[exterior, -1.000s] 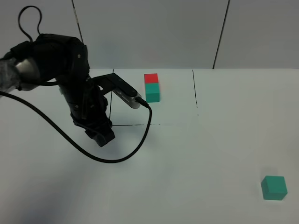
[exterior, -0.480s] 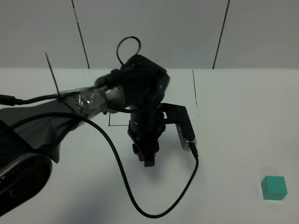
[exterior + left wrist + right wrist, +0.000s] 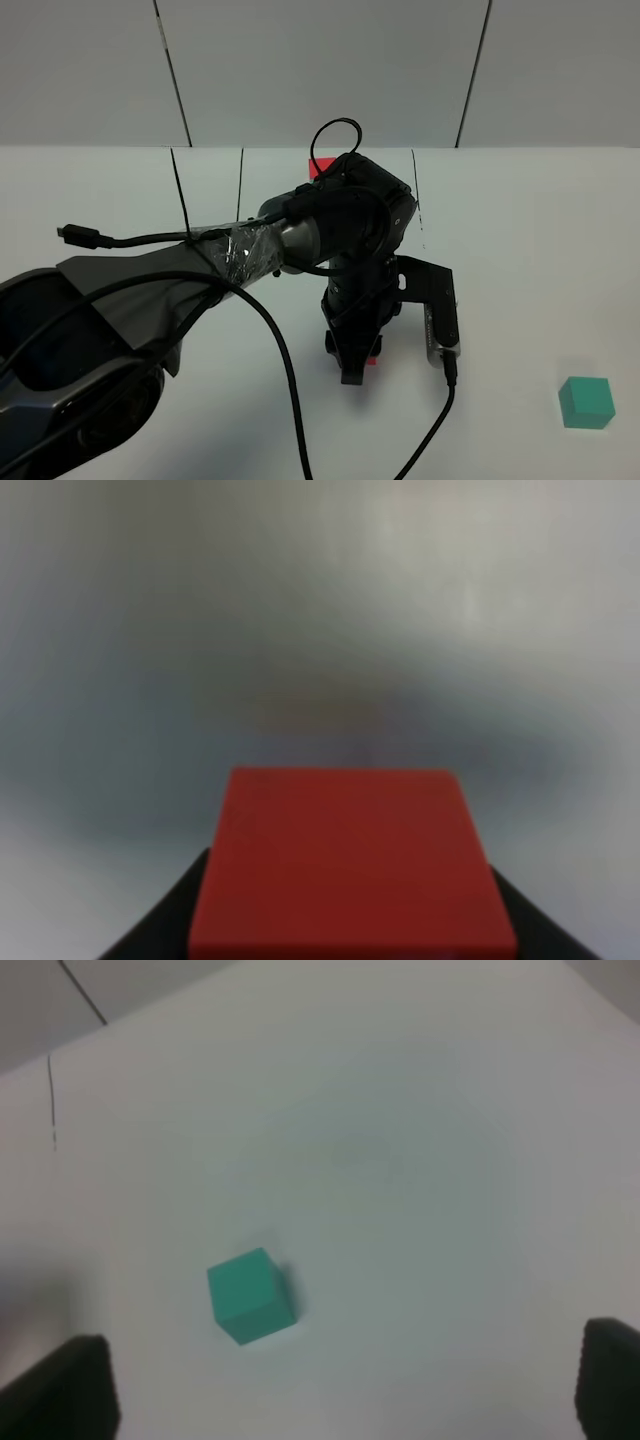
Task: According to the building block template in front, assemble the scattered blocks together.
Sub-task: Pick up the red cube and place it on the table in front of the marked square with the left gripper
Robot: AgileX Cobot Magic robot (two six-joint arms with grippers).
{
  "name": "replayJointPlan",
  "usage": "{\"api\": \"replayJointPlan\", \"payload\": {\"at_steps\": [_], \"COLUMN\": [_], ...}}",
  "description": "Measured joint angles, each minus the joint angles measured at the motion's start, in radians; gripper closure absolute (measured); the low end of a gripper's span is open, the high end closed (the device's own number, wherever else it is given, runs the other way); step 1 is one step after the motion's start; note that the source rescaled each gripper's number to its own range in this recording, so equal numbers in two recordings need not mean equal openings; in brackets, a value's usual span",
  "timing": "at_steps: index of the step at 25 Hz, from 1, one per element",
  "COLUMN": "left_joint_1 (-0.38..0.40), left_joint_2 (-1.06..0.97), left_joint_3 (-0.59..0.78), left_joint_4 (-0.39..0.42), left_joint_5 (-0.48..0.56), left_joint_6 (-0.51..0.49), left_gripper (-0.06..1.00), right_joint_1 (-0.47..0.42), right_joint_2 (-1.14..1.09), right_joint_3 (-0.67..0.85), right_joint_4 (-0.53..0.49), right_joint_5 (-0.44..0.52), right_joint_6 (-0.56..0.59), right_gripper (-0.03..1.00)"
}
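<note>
My left gripper [image 3: 356, 367] reaches to the middle of the table and is shut on the bright red cube [image 3: 372, 360], low over the surface. In the left wrist view the red cube [image 3: 345, 865] fills the space between the dark fingers [image 3: 165, 925]. The teal cube [image 3: 586, 402] lies alone at the front right, and it also shows in the right wrist view [image 3: 250, 1295]. My right gripper [image 3: 340, 1400] is open and empty. The template is mostly hidden behind the left arm; only its red top [image 3: 318, 166] shows.
Thin black lines [image 3: 416, 195] of the template's square mark the white table [image 3: 530, 250] at the back middle. The left arm's black cable [image 3: 290, 380] loops over the table's front. A grey panelled wall [image 3: 330, 70] stands behind.
My left arm has swung from the left of the template to the right and toward the front with the red cube, and now covers the template. The teal cube has not moved.
</note>
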Motion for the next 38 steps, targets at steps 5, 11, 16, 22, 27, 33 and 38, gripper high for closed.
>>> {"api": "replayJointPlan", "payload": {"at_steps": [5, 11, 16, 22, 27, 33, 38], "left_joint_1": [0.000, 0.000, 0.000, 0.000, 0.000, 0.000, 0.000], "left_joint_2": [0.021, 0.051, 0.066, 0.068, 0.069, 0.069, 0.068], "left_joint_3": [-0.005, -0.019, -0.021, -0.022, -0.022, -0.022, -0.022], "left_joint_4": [-0.002, 0.004, 0.006, 0.017, 0.018, 0.018, 0.015], "left_joint_5": [-0.006, -0.007, -0.006, -0.005, -0.005, -0.003, 0.022], "left_joint_6": [0.015, -0.031, -0.067, -0.073, -0.073, -0.073, -0.073], "left_gripper": [0.94, 0.94, 0.94, 0.94, 0.94, 0.94, 0.55], "right_joint_1": [0.000, 0.000, 0.000, 0.000, 0.000, 0.000, 0.000], "right_joint_2": [0.000, 0.000, 0.000, 0.000, 0.000, 0.000, 0.000], "right_joint_3": [0.000, 0.000, 0.000, 0.000, 0.000, 0.000, 0.000], "right_joint_4": [0.000, 0.000, 0.000, 0.000, 0.000, 0.000, 0.000], "right_joint_5": [0.000, 0.000, 0.000, 0.000, 0.000, 0.000, 0.000], "right_joint_6": [0.000, 0.000, 0.000, 0.000, 0.000, 0.000, 0.000], "right_gripper": [0.14, 0.14, 0.14, 0.14, 0.14, 0.14, 0.14]}}
